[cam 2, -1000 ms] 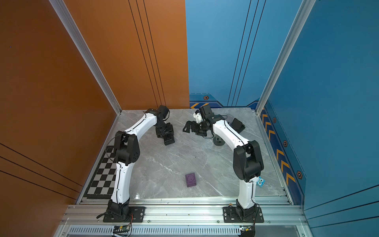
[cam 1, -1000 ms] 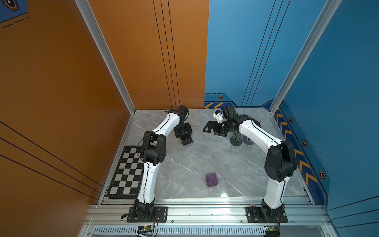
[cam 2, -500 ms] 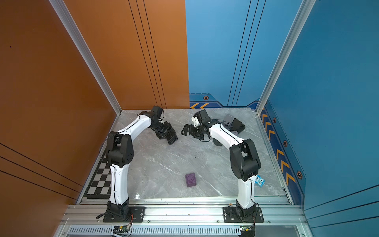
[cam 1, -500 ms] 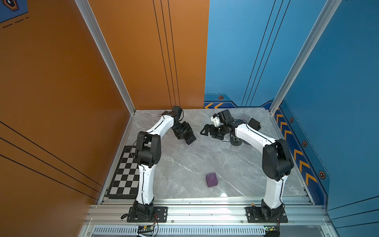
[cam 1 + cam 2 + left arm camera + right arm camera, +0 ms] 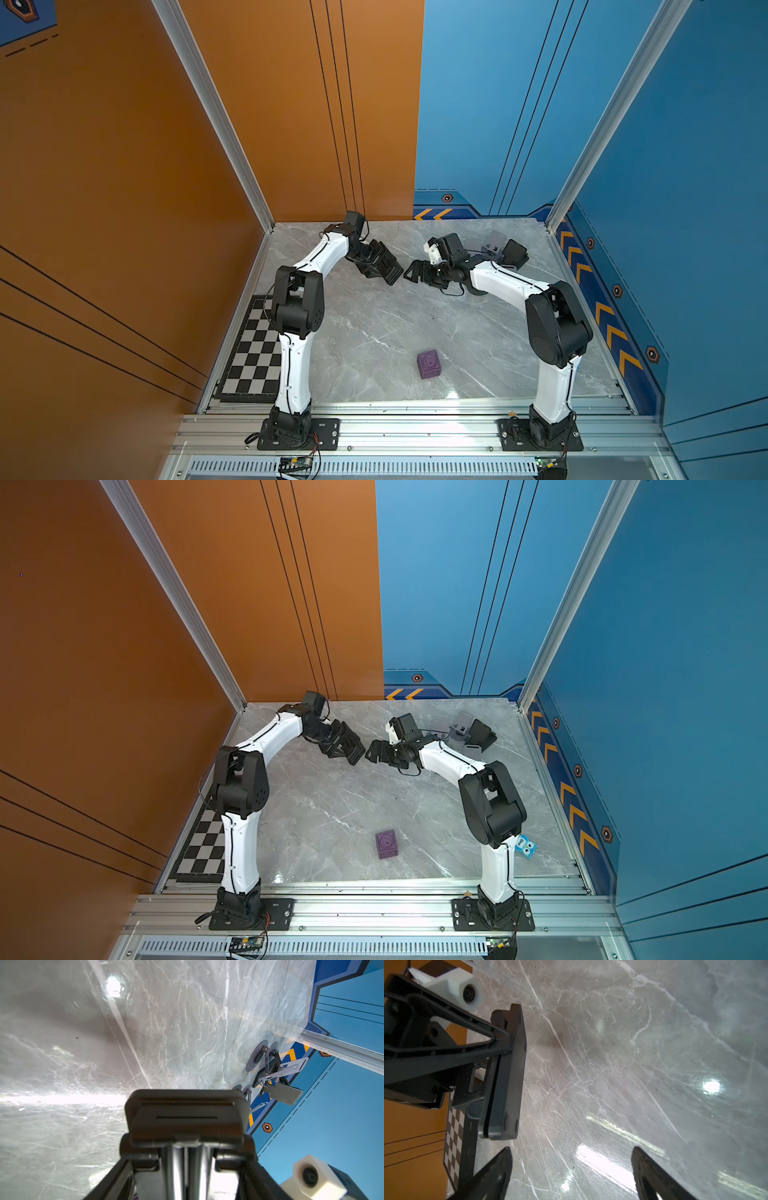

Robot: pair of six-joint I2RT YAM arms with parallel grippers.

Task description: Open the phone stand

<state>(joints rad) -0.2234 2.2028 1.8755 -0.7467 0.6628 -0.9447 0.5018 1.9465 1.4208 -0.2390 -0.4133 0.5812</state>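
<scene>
**L claw clamps folded stand; R claw waits, jaws apart**

L claw (image 5: pixel 376 264) is clamped on the folded black stand (image 5: pixel 388 272), holding it clear of the table (image 5: pixel 374 332) toward the back, about mid-width, in both top views. R claw (image 5: pixel 415 272) has its jaws apart and empty, just beside the stand's free end. I can't see any contact.

From the right wrist cam the stand (image 5: pixel 504 1084) reads as two slabs lying flush. R's fingers (image 5: pixel 492 1172) sit off to one side of it. The left wrist cam shows hinge knuckles at the gripped end.

My read: the step in hand is getting R onto one slab only. To do it well I'd square R up w/ the free edge, nip the outer slab alone and keep L firm on the other. Then I'd swing R around the hinge rather than pull straight, since a straight tug could drag the stand out of L. Catching both slabs would pin it shut.

Writing: none legible on the stand. A blue toy (image 5: pixel 525 846) by R arm's base has a white tag w/ lettering too small to read.
</scene>
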